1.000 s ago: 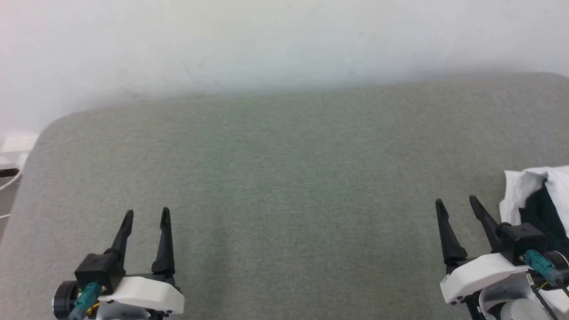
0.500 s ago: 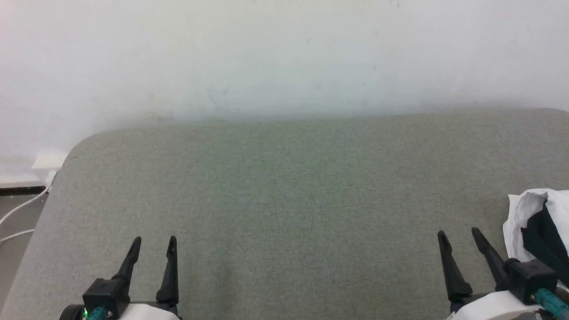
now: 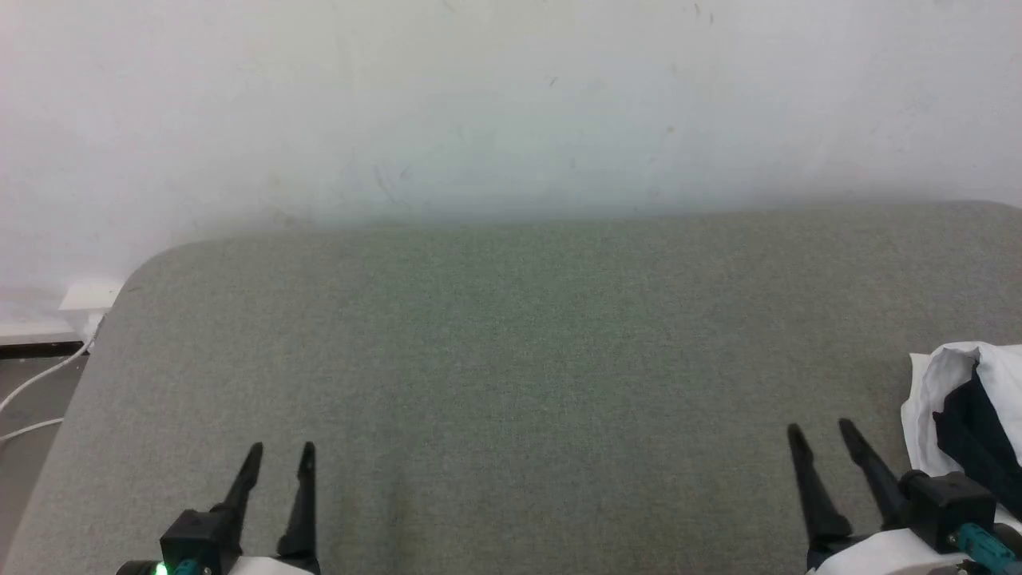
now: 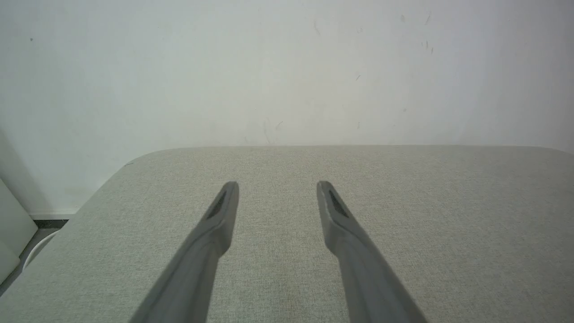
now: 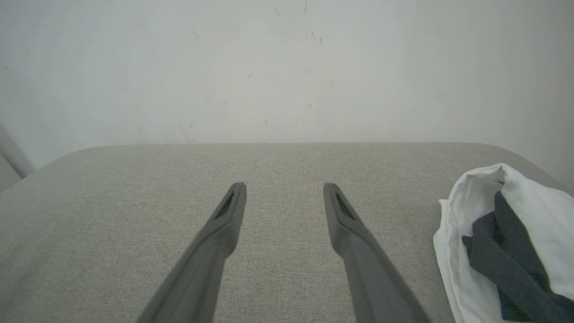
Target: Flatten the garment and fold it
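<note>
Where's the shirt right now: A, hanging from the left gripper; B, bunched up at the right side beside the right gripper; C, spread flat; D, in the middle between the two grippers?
B: the garment lies crumpled at the right side of the grey surface, just outside the right gripper, whose jaws stand open and empty.

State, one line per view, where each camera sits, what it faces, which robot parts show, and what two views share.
Head view: on the head, looking forward and down over the padded surface to the wall; left gripper and right gripper show, open.
Left wrist view: on the left wrist, facing the wall along its two fingers.
Right wrist view: on the right wrist, facing likewise; its fingers show.
Shared: head and right wrist views show the crumpled garment.
</note>
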Controlling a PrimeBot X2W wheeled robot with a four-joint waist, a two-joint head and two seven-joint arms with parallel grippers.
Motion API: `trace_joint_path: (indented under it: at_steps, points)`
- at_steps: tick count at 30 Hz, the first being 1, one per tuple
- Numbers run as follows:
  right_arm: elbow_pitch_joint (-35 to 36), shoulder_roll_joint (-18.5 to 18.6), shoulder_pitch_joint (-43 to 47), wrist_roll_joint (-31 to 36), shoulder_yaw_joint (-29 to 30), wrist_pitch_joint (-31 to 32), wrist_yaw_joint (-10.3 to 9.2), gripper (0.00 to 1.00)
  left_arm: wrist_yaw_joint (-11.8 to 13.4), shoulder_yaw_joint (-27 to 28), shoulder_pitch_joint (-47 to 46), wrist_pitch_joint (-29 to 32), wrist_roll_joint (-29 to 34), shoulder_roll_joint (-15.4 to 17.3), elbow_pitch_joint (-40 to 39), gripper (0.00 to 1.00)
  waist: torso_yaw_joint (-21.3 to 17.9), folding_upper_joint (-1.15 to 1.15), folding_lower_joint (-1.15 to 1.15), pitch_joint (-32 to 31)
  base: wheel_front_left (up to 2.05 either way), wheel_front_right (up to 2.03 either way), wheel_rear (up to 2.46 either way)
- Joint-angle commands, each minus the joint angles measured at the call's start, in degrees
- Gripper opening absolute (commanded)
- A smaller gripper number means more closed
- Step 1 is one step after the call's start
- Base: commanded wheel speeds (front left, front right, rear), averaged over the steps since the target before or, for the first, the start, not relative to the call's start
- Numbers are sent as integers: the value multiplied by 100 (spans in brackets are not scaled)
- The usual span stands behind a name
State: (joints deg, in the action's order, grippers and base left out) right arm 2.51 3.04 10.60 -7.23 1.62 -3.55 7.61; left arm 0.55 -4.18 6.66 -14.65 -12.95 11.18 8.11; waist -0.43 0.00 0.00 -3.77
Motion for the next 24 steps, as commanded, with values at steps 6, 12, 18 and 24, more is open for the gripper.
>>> trace_joint_path:
  at_steps: [6,12,18,24]
  points:
    - [-7,1,-30,21,-1,10,0,0,-2,12,-19,42,35,-23,-23,0,1,0,0,10,0,0,0]
    - [-19,0,-81,56,-9,27,-1,0,-4,32,-51,112,97,-63,-62,0,3,0,0,28,0,0,0]
    - [-31,-1,-132,90,-17,44,-1,0,-7,52,-82,182,159,-103,-100,0,5,0,0,46,0,0,0]
    - [-43,-2,-183,125,-25,61,-2,0,-10,72,-114,253,221,-142,-139,0,7,0,0,65,0,0,0]
